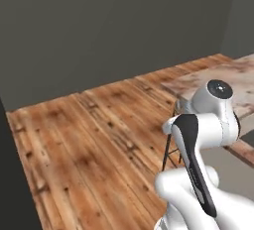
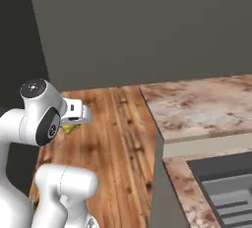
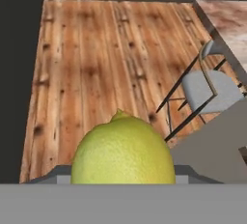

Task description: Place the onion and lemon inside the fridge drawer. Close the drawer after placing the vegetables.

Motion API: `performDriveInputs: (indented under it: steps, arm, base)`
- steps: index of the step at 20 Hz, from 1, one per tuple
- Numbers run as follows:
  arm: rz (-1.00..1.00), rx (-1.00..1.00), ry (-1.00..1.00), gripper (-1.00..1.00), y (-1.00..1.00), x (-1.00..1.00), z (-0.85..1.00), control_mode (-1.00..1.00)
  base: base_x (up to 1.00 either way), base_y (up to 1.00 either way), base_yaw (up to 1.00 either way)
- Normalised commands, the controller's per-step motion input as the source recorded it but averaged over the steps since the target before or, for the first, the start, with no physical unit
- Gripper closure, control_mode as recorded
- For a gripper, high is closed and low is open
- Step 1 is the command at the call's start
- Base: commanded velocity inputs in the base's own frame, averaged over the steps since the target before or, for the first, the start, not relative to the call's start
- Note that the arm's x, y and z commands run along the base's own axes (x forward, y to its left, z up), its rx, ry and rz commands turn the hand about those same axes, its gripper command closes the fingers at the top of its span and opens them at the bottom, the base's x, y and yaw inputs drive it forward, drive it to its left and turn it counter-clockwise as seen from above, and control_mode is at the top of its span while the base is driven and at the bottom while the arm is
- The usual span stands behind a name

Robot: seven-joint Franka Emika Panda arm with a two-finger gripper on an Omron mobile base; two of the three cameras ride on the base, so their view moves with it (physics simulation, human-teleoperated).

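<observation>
— What have you got between your fingers?

— The lemon [image 3: 123,149]. I am clenched on it: in my hand view it sits right up against me, yellow-green, its little nub at the top, and my grey fingertips show at either side of it.

— And where is it in the room?

— Up in the air over the wooden floor [image 3: 96,59], touching nothing but me. From the right base view my gripper [image 2: 70,125] shows just beyond the arm's white elbow, with a sliver of the yellow-green lemon [image 2: 68,129] peeking out under the white hand.

— What lies around you?

— Below and to one side in my hand view stands a grey chair [image 3: 212,89] with thin dark legs, next to the edge of a mottled stone counter [image 3: 230,18]. The right base view shows that counter [image 2: 206,106] stretching off beside the floor, with a dark sink [image 2: 231,183] sunk in its near part. A plain grey wall [image 1: 114,30] closes the back.
</observation>
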Motion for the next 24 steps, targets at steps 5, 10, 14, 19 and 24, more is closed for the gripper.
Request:
performDriveInputs:
  steps: [5, 10, 14, 19, 24]
  arm:
    - [0.00, 0.00, 0.00, 1.00, 0.00, 0.00, 0.00, 1.00]
    - [0.00, 0.00, 0.00, 1.00, 0.00, 0.00, 0.00, 1.00]
    - [0.00, 0.00, 0.00, 1.00, 0.00, 0.00, 0.00, 1.00]
    - [0.00, 0.00, 0.00, 1.00, 0.00, 0.00, 0.00, 1.00]
    - [0.00, 0.00, 0.00, 1.00, 0.00, 0.00, 0.00, 1.00]
  base:
    - [0.96, 0.41, -0.54]
    - [0.97, 0.77, -0.52]
    - [0.98, 0.92, -0.48]
    - [1.00, 0.94, -0.46]
    - [1.00, 0.97, -0.47]
